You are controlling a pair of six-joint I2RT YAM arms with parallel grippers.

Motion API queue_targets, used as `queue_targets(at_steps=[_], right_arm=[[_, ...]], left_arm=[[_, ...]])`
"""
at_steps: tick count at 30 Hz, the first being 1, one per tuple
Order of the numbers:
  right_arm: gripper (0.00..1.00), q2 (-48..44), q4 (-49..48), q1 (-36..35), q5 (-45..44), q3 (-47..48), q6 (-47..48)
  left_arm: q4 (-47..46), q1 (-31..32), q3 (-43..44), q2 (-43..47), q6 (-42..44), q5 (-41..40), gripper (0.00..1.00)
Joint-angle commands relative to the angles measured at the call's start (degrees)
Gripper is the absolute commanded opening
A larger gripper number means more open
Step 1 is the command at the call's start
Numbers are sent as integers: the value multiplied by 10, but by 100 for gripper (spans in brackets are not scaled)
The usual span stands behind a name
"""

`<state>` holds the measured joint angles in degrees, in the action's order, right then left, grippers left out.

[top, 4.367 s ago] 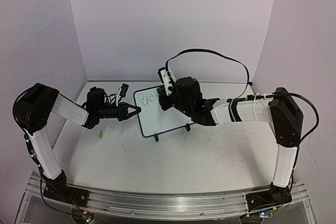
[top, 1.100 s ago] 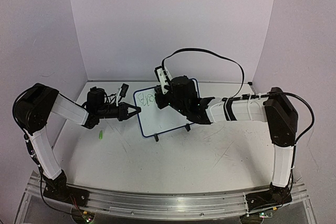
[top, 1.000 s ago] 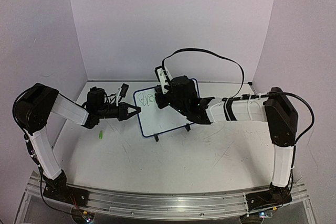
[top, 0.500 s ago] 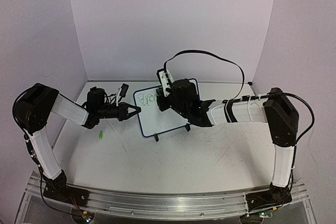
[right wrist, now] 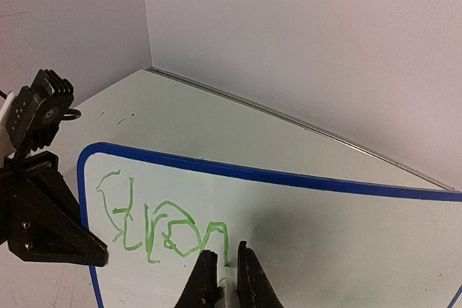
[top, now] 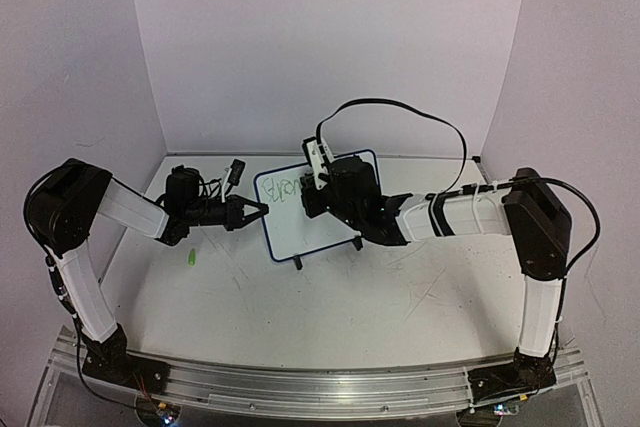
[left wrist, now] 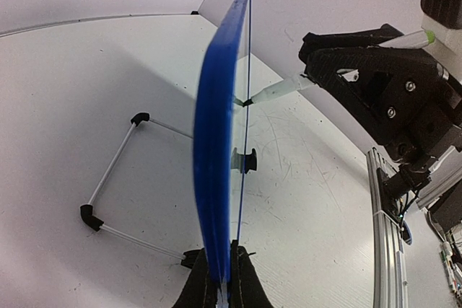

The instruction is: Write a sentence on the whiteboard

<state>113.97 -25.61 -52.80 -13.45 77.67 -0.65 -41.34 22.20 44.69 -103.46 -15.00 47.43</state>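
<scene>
The whiteboard (top: 312, 230) has a blue frame and stands upright on black clip feet at mid table. My left gripper (top: 262, 210) is shut on its left edge; the left wrist view shows the board (left wrist: 219, 142) edge-on between the gripper's jaws (left wrist: 225, 279). My right gripper (top: 312, 199) is shut on a white pen (top: 319, 160) in front of the board's upper part. In the right wrist view the gripper (right wrist: 229, 263) holds the pen tip against the board (right wrist: 339, 236), just right of one line of green lettering (right wrist: 162, 225). The lettering shows faintly from above (top: 283, 190).
A small green piece (top: 188, 258) lies on the table left of the board, under the left arm. A wire stand (left wrist: 108, 178) props the board from behind. A clip foot (left wrist: 247, 160) sits under the board. Purple walls close the back and sides.
The right gripper has moved rightwards along the board with the pen, and the green lettering has grown longer. The left gripper has kept its hold without moving.
</scene>
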Motion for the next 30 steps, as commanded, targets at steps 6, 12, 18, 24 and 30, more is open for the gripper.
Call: queue_targets(at_steps=[6, 12, 18, 24, 30], right_arm=[[0, -48, -1, 5, 19, -5, -6], [0, -64, -6, 17, 20, -21, -16], [0, -62, -7, 23, 18, -26, 13], [0, -62, -18, 23, 44, -28, 44], [0, -63, -24, 24, 37, -33, 45]], left_arm=[[31, 0, 13, 8, 42, -26, 0], [32, 0, 14, 7, 45, -27, 0], [40, 0, 14, 12, 50, -23, 0], [65, -1, 22, 9, 65, -29, 0], [72, -1, 27, 10, 71, -29, 0]])
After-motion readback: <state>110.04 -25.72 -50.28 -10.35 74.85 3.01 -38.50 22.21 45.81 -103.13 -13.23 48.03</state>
